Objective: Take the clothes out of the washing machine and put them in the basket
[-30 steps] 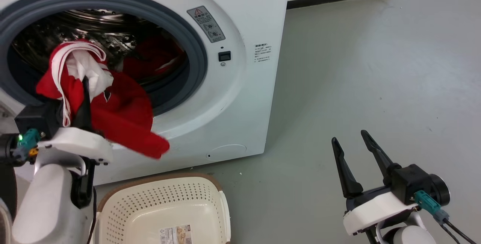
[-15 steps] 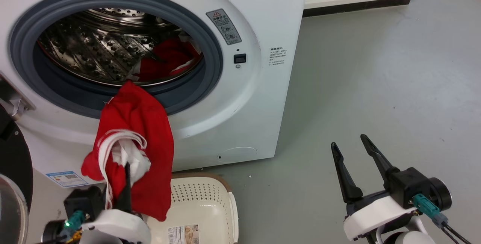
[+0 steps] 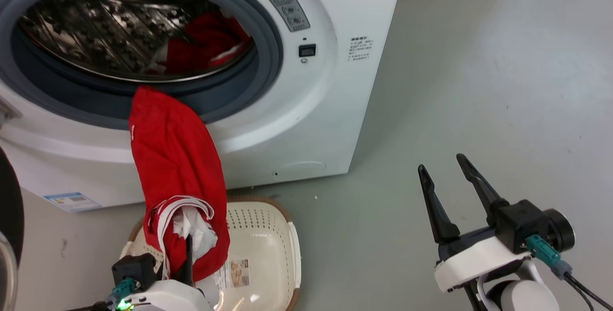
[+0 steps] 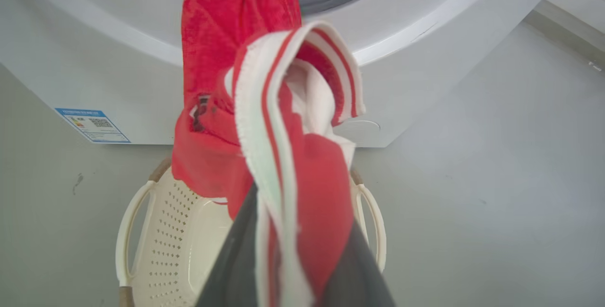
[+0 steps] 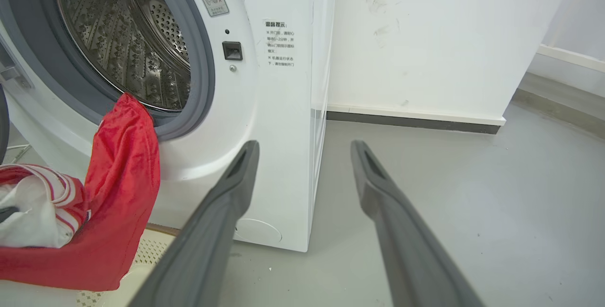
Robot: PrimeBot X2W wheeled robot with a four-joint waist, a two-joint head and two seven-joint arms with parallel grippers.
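Clenching a red garment (image 3: pixel 177 167), left claw (image 3: pixel 187 246) hangs over basket (image 3: pixel 286 246); right claw (image 3: pixel 441 163) gapes.

Two garments (image 3: pixel 177 167), one basket (image 3: pixel 270 227), one washer (image 3: pixel 335 109)

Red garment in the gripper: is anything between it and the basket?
Nothing visible. The left gripper holds the garment's lower end just above the open basket. The garment's upper end lies over the grey gasket of the washer, so it may drag there as it comes down.
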